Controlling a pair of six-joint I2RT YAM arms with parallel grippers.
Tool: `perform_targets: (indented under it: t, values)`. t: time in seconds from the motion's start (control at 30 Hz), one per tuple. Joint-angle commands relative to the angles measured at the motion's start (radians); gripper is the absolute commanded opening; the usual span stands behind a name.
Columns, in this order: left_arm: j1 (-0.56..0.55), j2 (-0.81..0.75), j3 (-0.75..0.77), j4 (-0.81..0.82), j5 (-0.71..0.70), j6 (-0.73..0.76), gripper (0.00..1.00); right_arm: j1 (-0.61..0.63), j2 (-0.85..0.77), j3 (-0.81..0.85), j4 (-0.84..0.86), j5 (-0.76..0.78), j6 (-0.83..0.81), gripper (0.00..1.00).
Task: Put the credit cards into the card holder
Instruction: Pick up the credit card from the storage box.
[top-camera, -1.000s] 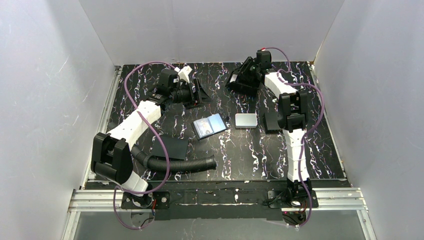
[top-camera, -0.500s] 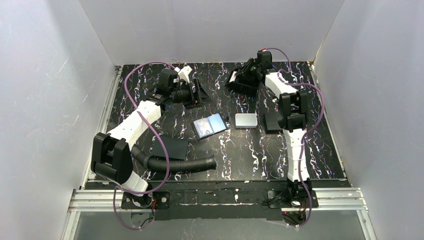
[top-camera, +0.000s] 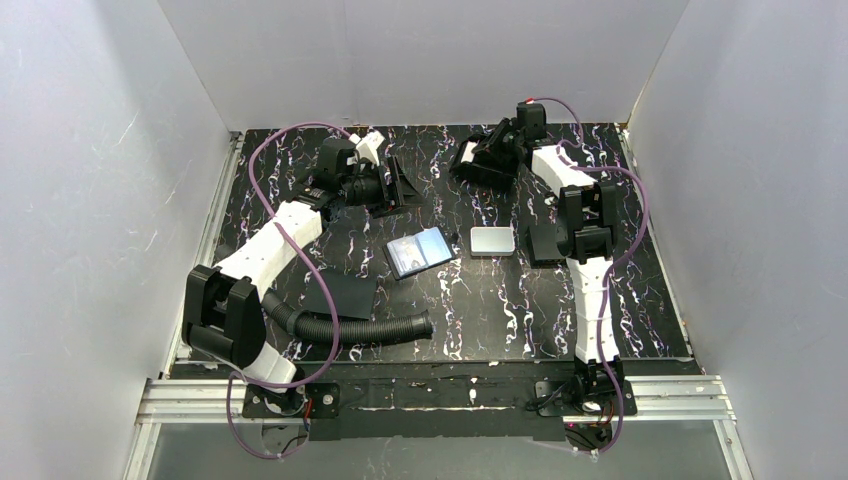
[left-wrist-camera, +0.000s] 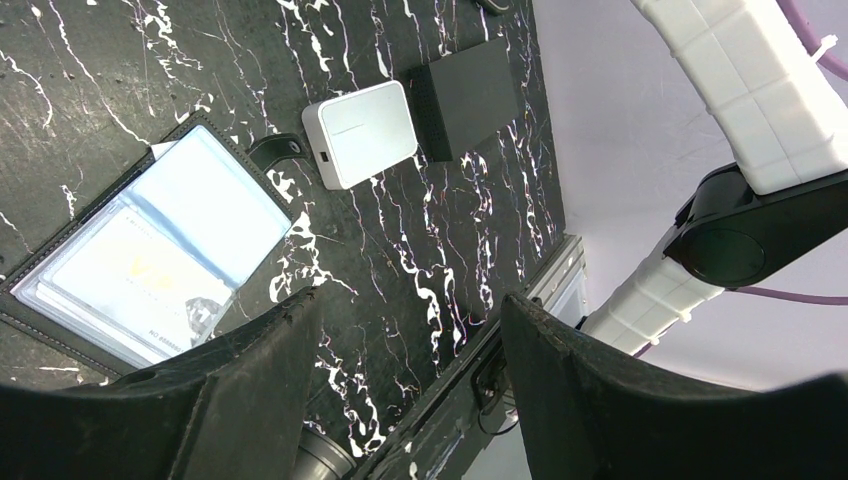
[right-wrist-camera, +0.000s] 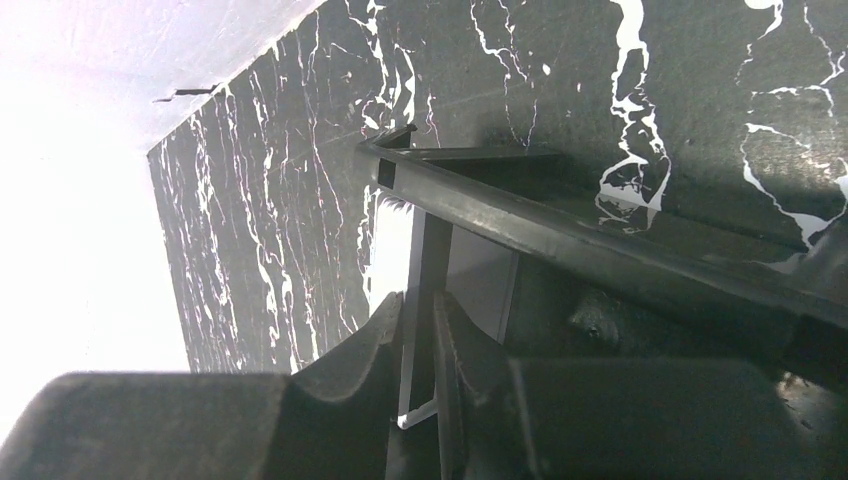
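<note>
Right tool (top-camera: 478, 162) shifted — card holder (top-camera: 418, 251) (open) lies well apart.

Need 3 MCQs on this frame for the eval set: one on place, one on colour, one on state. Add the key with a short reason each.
1. In the top view, where does the silver-grey case lie relative to the open card holder?
A) to its left
B) to its right
C) stacked on it

2. What colour are the looping cables?
A) yellow
B) green
C) purple

3. The left end effector is:
A) open, holding nothing
B) shut on a card
C) shut on the case

Key:
1 B: the case lies flat on the table, apart from the holder and on its right.
2 C: the loops show purple against the white walls.
3 A: the left wrist view shows it spread wide with nothing between.
</note>
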Motion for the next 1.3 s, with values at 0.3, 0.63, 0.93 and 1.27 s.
perform_targets:
  t: [0.3, 0.63, 0.93, 1.27]
  values:
    - [-0.002, -0.014, 0.024, 0.016, 0.034, -0.003, 0.64, -0.016, -0.047, -0.013, 0.073, -0.028, 0.014, 0.2]
    - [-0.002, -0.01, 0.025, 0.021, 0.037, -0.005, 0.64, -0.016, -0.05, -0.006, 0.089, -0.05, 0.02, 0.23]
    - [-0.002, -0.012, 0.019, 0.027, 0.04, -0.007, 0.64, -0.016, -0.066, -0.008, 0.097, -0.054, 0.024, 0.22]
    - [-0.002, -0.016, 0.01, 0.034, 0.041, -0.009, 0.64, -0.016, -0.093, -0.008, 0.089, -0.049, 0.032, 0.14]
